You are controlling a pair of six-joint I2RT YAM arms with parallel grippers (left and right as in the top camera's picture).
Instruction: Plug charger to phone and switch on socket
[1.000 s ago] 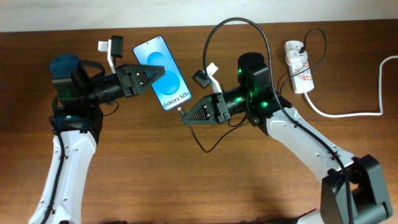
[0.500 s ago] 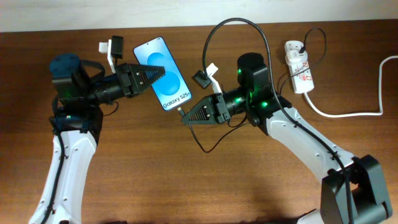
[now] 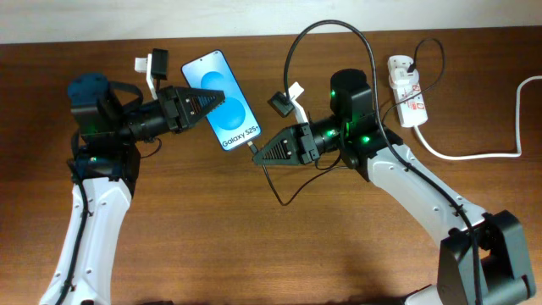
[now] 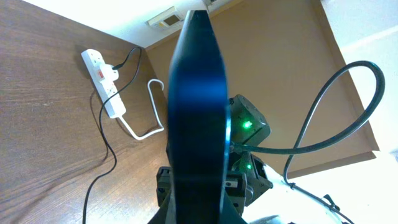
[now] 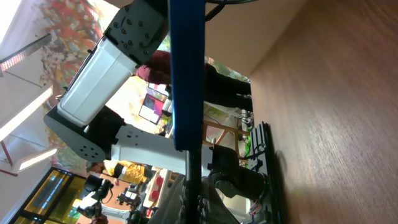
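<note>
The phone has a blue screen reading Galaxy S25+. My left gripper is shut on its upper half and holds it above the table. It shows edge-on in the left wrist view and the right wrist view. My right gripper is shut on the charger's connector, whose tip is at the phone's bottom edge. The thin black charger cable arcs back to the socket, a white power strip with red switches at the far right, also in the left wrist view.
A thick white cord runs from the socket to the right table edge. A small black camera on a white bracket is mounted on the right arm. Slack cable hangs in a loop in the air by the right gripper.
My right gripper has moved a little right and up, bringing the connector tip against the phone's bottom edge. The left arm and phone have not moved.
</note>
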